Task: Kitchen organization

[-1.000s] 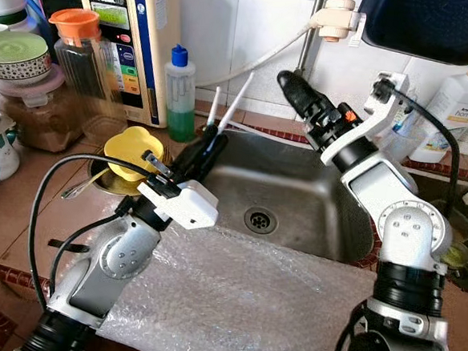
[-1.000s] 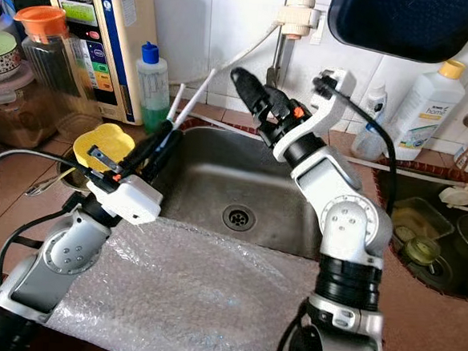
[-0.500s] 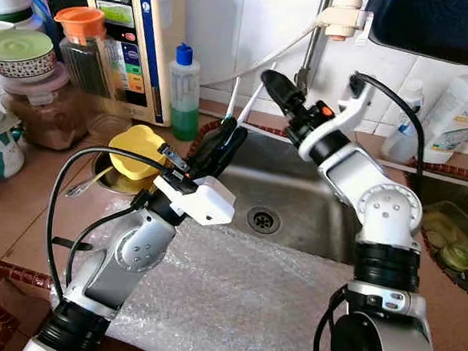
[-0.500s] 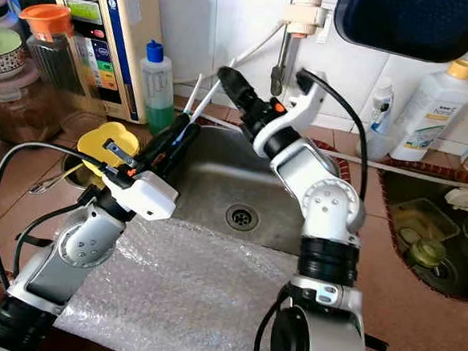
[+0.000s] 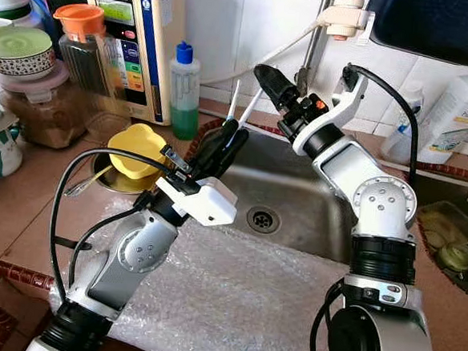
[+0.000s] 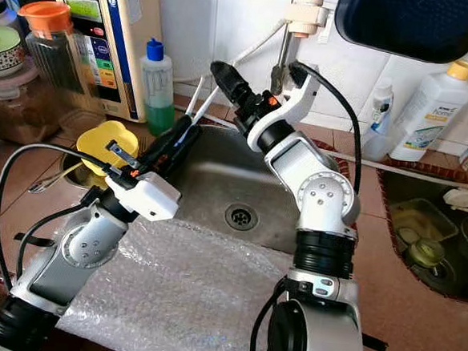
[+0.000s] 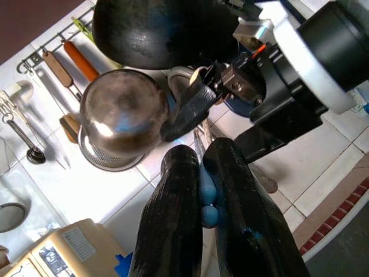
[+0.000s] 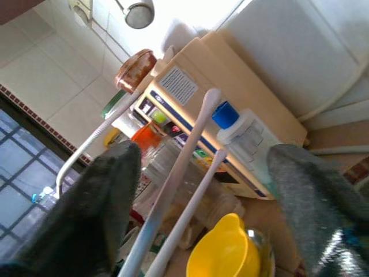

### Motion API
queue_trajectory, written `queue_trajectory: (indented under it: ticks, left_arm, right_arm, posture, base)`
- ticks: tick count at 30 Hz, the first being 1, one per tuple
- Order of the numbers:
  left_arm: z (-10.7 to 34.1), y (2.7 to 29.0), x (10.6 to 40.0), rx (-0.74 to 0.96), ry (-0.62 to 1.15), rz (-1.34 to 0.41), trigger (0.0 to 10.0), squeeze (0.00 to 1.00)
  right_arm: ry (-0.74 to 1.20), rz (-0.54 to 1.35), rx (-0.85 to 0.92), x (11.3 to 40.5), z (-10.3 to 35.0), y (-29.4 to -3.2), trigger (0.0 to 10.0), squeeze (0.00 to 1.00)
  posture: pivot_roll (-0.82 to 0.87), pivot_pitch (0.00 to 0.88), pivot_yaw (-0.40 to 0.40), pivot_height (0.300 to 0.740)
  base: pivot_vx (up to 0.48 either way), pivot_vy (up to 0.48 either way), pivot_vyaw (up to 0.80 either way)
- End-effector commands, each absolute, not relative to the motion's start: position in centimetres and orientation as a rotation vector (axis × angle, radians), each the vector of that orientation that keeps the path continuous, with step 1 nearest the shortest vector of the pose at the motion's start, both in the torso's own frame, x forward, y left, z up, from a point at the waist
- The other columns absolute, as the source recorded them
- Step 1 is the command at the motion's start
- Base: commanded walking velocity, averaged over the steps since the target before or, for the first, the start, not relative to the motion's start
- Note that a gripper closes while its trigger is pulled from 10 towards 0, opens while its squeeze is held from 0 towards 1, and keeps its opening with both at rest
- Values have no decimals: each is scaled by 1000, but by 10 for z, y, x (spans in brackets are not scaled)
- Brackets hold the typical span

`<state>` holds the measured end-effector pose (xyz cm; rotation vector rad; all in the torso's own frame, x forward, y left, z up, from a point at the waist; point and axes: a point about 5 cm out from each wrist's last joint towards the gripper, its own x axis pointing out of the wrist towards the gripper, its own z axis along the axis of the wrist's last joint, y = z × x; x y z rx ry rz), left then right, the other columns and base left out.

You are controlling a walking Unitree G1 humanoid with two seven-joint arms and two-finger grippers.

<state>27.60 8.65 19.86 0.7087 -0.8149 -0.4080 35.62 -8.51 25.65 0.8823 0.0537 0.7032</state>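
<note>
Tiled walls and a brown-tiled bench frame a steel sink, and your two arms meet over its back left corner. Your left hand is clamped tight on the lower ends of two thin white sticks, which read as chopsticks or straws; you can't tell which. They rise out of the fingers towards the wall tiles. Your right hand sits just beyond their upper ends with its fingers spread wide, the two sticks running between them without touching either.

Expect the pair to be light, stiff and smooth, so they will likely scissor apart or slide if pinched near one tip. If you hand them over, take hold across both together, near the middle, and close squarely before the left lets go.

Further out, a yellow cup rests in a small metal bowl on the bench, bubble wrap lies in front of the sink, and a blue-capped bottle stands by the wall.
</note>
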Motion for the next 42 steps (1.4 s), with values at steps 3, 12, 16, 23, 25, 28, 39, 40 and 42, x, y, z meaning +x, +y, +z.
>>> queue_trajectory:
  ticks: [3, 12, 16, 23, 25, 28, 39, 40, 42]
  left_arm:
    - [196, 83, 275, 718, -806, -430, 706, 0]
    - [194, 84, 275, 718, -798, -424, 1882, 0]
    - [193, 83, 275, 725, -795, -426, 4157, 0]
    - [193, 83, 276, 734, -792, -423, 10000, 0]
    - [192, 82, 275, 726, -788, -428, 10000, 0]
    - [192, 82, 275, 716, -789, -426, 10000, 196]
    - [194, 83, 275, 702, -791, -419, 10000, 1000]
    - [196, 83, 275, 695, -797, -414, 10000, 1000]
    - [197, 84, 275, 690, -799, -412, 10000, 1000]
  right_arm:
    - [76, 700, 887, 356, 254, -84, 0, 0]
    - [105, 691, 897, 353, 248, -83, 0, 0]
    - [105, 680, 895, 354, 248, -85, 0, 0]
    - [102, 669, 898, 354, 249, -87, 0, 0]
    - [96, 660, 901, 355, 249, -89, 0, 0]
    - [90, 649, 905, 356, 249, -90, 0, 0]
    - [50, 583, 910, 361, 252, -96, 0, 0]
    - [39, 558, 900, 362, 251, -99, 0, 0]
    - [26, 535, 891, 364, 251, -101, 0, 0]
  posture:
    - [28, 12, -51, 740]
    - [25, 21, -51, 740]
    - [23, 20, -52, 740]
    - [21, 21, -52, 740]
    - [21, 21, -53, 740]
    - [21, 21, -53, 740]
    - [24, 25, -55, 740]
    - [26, 23, -55, 740]
    - [27, 23, -55, 740]
  base:
    - [0, 0, 0]
    - [0, 0, 0]
    - [0, 0, 0]
    - [0, 0, 0]
    - [0, 0, 0]
    - [0, 0, 0]
    - [0, 0, 0]
    - [0, 0, 0]
    - [0, 0, 0]
